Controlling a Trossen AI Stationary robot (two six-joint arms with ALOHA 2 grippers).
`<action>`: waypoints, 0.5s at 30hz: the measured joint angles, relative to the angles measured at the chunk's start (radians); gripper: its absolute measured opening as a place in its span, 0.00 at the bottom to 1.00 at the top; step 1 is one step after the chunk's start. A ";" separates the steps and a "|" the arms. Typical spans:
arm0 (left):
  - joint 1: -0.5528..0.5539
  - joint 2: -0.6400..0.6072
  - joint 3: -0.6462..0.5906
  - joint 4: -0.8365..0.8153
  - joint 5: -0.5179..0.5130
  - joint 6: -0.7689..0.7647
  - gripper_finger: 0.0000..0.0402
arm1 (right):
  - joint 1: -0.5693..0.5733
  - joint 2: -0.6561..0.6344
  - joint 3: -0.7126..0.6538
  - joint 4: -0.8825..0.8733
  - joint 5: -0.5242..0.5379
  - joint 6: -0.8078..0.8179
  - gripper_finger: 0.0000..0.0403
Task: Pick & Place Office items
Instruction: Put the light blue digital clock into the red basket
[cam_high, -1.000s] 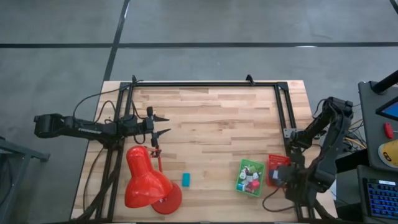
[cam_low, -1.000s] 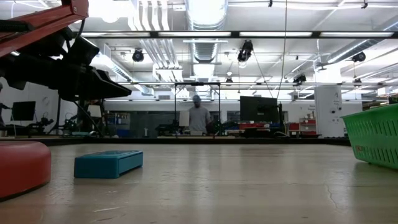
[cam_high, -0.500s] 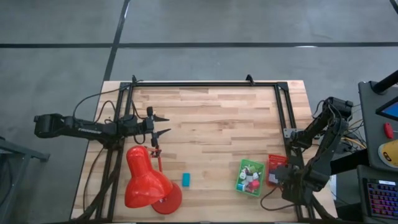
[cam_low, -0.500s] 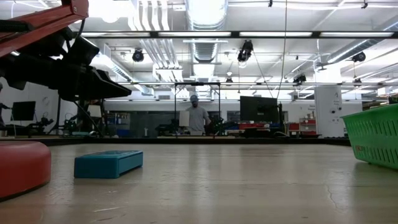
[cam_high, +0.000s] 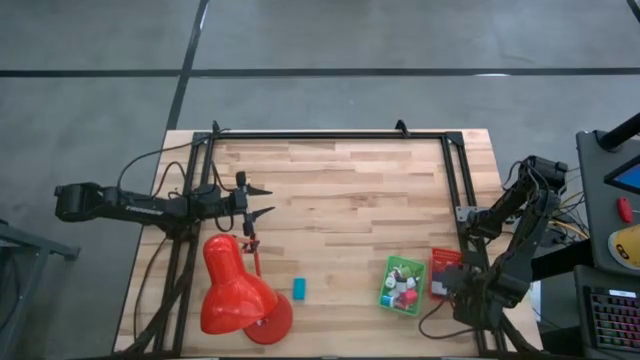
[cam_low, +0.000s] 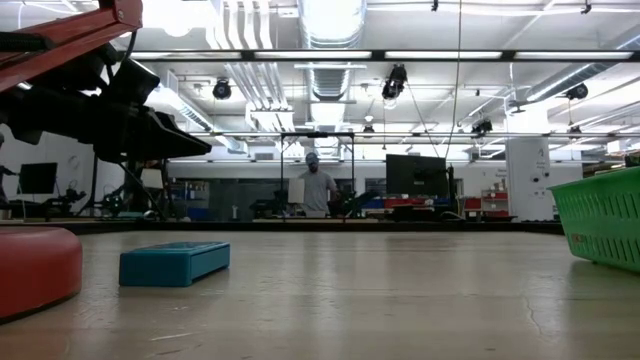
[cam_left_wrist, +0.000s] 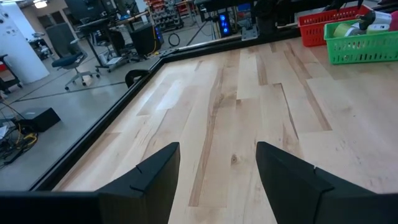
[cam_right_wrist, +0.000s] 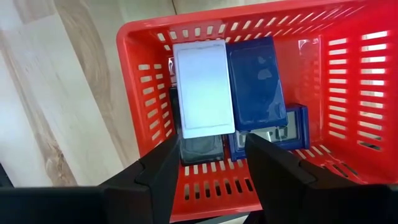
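Observation:
A teal flat block (cam_high: 298, 288) lies flat on the wood near the table's near edge, and the low view shows it too (cam_low: 175, 262). The green tray (cam_high: 403, 285) holds several small pieces in white, pink, green and black. The red tray (cam_right_wrist: 143, 93) holds a white flat block (cam_right_wrist: 203, 87), a dark blue block (cam_right_wrist: 256, 81) and darker pieces under them. My right gripper (cam_right_wrist: 211, 174) hovers open just above the red tray's near end, touching nothing. My left gripper (cam_high: 262, 200) is open over bare wood at the table's left, beyond the lamp.
A big red desk lamp (cam_high: 235, 292) stands at the near left, its base (cam_low: 35, 270) close to the teal block. A black frame rail (cam_high: 330, 135) runs along the table's far edge and sides. Bare wood (cam_left_wrist: 249, 112) lies between my left gripper and the trays.

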 joint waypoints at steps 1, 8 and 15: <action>0.000 0.000 0.000 0.000 0.000 0.000 0.54 | 0.000 0.000 0.000 0.000 0.000 0.000 0.44; 0.000 0.000 0.000 0.000 0.000 0.000 0.54 | 0.000 0.000 0.000 0.011 0.001 -0.002 0.44; 0.000 0.000 0.000 0.000 0.000 0.000 0.54 | 0.000 0.000 0.000 0.032 0.007 -0.035 0.46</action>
